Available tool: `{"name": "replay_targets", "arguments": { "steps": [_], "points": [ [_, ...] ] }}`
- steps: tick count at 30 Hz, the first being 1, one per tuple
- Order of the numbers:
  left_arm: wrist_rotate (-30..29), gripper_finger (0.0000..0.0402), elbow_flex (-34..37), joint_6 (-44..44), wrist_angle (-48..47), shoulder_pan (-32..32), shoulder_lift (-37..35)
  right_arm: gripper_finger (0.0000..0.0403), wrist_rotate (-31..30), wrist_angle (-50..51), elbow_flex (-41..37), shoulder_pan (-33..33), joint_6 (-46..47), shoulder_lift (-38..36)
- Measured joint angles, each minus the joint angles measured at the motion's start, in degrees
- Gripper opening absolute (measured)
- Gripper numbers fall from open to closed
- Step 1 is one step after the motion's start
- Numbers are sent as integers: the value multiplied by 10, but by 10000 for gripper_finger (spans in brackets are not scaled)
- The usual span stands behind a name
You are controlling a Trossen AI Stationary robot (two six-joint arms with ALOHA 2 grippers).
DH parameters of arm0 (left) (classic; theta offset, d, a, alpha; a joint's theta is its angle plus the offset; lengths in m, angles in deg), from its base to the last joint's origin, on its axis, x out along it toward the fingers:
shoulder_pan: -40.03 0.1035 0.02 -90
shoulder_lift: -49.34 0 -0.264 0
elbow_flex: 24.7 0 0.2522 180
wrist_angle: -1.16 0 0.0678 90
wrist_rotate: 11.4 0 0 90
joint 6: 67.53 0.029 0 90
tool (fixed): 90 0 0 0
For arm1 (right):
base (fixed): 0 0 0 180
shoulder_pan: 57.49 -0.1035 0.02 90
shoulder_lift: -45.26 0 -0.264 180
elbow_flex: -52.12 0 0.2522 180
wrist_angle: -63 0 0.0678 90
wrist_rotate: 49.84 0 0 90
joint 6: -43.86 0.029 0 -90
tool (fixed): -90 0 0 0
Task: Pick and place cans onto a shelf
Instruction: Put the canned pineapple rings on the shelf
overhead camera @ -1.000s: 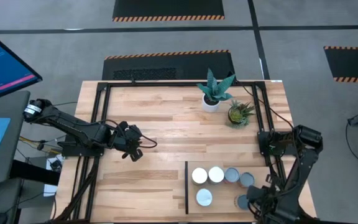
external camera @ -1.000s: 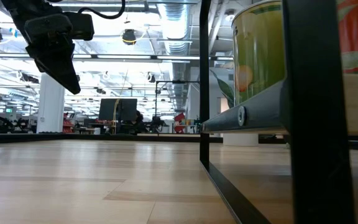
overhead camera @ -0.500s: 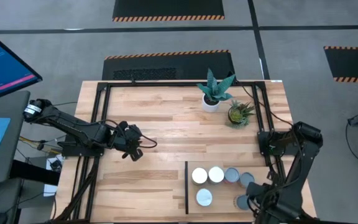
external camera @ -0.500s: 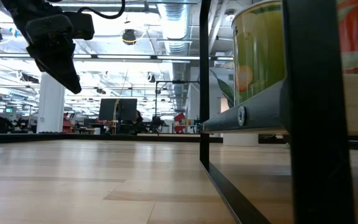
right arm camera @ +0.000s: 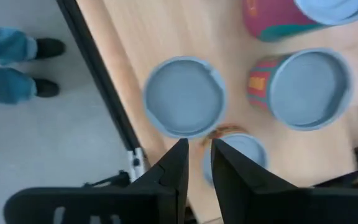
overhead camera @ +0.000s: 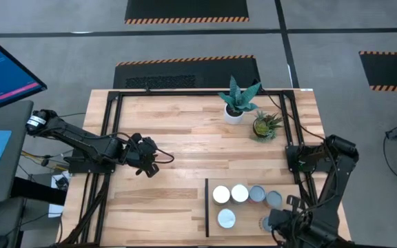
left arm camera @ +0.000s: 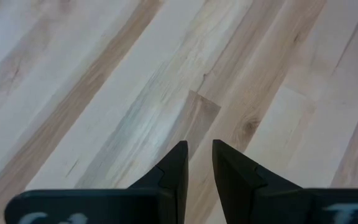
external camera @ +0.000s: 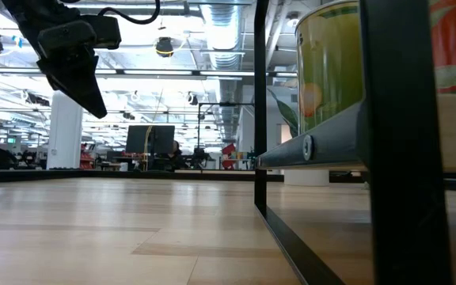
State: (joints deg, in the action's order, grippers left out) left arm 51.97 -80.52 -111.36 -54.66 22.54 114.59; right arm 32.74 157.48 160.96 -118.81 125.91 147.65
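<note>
Cans [overhead camera: 240, 193], six countable from above, sit on the shelf [overhead camera: 247, 215] at the desk's [overhead camera: 185, 151] near right, where the right gripper [right arm camera: 196, 157] hovers with jaws nearly clenched, empty; the left gripper [overhead camera: 147, 160], jaws likewise, waits mid-left; two potted plants [overhead camera: 238, 98] stand far right.

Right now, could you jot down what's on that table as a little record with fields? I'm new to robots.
cans: six visible, clustered on the shelf; two white-topped, the rest blue-grey
shelf: light panel with a black strip, at the table's near right
left gripper: hovering over bare tabletop, fingers nearly together, holding nothing
right gripper: above the cans at the shelf's right edge, fingers close together, empty
plants: two potted, and, at the far side
person: legs beside the table
</note>
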Motion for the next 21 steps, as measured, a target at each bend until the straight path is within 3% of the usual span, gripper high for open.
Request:
{"name": "replay_targets", "arguments": {
  "steps": [7, 13, 21],
  "points": [
    [-6, 61, 0, 1, 0, 0, 0, 92, -2, 80, -11, -21, -117, 0],
    [-11, 61, 0, -1, 0, 0, 0, 92, 2, 68, -59, -39, -202, 0],
    [-11, 61, 0, -13, 0, 0, 0, 92, -10, -8, -124, -48, -213, 0]
  ]
}}
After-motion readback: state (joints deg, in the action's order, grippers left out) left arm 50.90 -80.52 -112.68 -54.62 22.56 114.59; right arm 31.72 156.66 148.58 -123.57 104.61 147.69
